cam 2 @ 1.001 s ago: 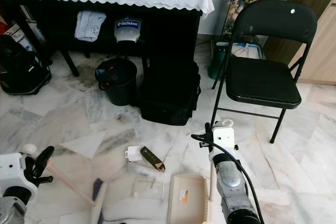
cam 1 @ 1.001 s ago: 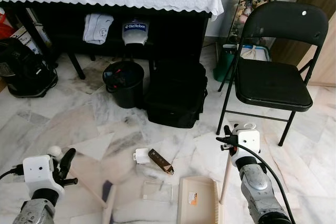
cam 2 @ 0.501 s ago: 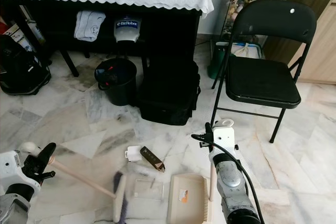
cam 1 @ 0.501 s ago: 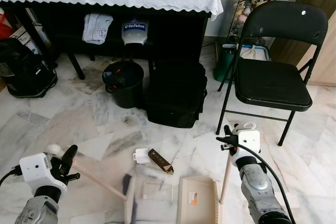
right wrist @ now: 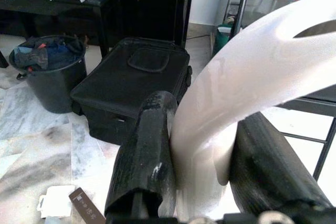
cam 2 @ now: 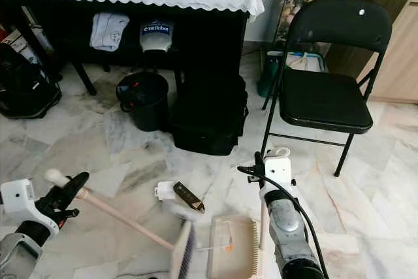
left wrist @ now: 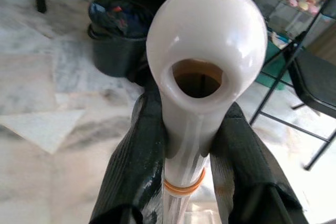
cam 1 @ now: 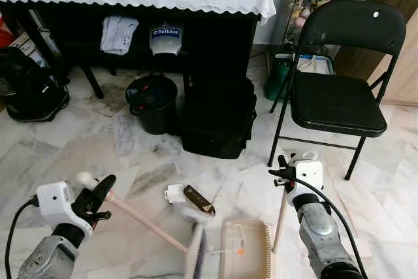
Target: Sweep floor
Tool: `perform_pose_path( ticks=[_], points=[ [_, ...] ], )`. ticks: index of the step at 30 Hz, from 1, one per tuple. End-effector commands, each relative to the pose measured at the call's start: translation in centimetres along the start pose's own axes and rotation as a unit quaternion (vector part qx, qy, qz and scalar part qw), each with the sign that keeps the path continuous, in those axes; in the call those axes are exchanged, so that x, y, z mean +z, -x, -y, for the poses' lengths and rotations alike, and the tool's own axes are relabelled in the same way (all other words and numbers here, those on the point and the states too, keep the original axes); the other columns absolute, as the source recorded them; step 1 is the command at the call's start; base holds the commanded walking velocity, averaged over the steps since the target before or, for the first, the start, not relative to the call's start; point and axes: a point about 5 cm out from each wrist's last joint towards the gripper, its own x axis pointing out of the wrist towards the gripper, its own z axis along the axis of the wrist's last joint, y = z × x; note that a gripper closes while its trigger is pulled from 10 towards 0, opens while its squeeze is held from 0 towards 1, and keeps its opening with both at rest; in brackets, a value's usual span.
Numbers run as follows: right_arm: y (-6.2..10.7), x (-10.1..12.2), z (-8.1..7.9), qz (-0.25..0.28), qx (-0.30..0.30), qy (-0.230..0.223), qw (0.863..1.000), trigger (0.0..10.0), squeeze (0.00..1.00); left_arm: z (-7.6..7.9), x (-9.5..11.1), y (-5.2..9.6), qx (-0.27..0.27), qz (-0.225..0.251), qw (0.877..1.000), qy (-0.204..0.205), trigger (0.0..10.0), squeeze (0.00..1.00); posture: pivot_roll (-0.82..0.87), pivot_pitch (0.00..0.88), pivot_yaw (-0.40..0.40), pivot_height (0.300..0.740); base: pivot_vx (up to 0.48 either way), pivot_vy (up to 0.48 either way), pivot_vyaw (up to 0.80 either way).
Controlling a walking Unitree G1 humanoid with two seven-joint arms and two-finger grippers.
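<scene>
The left gripper (cam 1: 98,195) is pinched around the upper end of the broom (cam 1: 147,225), its fingers (left wrist: 137,166) pressed against both sides of the cream handle just below the rounded, holed knob. The left arm reaches forward low at the lower left. The broom handle slants down to the bristle head, which rests on the marble floor (cam 1: 78,148) just beside the dustpan (cam 1: 245,247).

The right gripper (right wrist: 202,150) clamps the dustpan's pale upright handle between its fingers (right wrist: 144,150). The right arm extends forward at the lower right. The dustpan lies flat on the floor, with small debris on its tray. A white tag (cam 1: 174,193) and a dark brown bar (cam 1: 199,200) lie near the broom head.
</scene>
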Motion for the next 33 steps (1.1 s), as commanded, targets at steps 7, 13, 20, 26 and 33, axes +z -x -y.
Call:
perform_pose_path(
  ticks=[7,13,20,26,33],
  points=[
    [0.3,-0.8,-0.3,-0.021,0.002,-0.005,1.0,10.0,0.0,1.4,1.3,0.1,-0.06,0.006,0.997,0.038,10.0,0.0,0.03,0.149,0.014,0.74,0.0,0.0,0.0],
    [0.1,-0.6,-0.4,-0.017,0.003,-0.008,1.0,10.0,0.0,3.0,2.2,-0.2,-0.1,0.009,0.993,0.056,10.0,0.0,0.03,0.147,0.014,0.74,0.0,0.0,0.0],
    [-0.2,0.1,-0.6,0.006,0.004,-0.017,1.0,10.0,0.0,4.4,2.9,-0.4,-0.139,0.014,0.987,0.076,10.0,0.0,0.03,0.136,0.015,0.74,0.0,0.0,0.0],
    [-0.6,1.4,-0.9,0.044,0.003,-0.028,0.999,10.0,0.0,4.3,4.3,-0.7,-0.133,0.04,0.988,0.061,10.0,0.0,0.03,0.115,0.02,0.74,0.0,0.0,0.0],
    [-0.5,1.4,-1.2,0.049,0.007,-0.033,0.998,10.0,0.0,4.4,5.3,-0.9,-0.146,0.049,0.987,0.053,10.0,0.0,0.04,0.099,0.021,0.74,0.0,0.0,0.0]
  ],
)
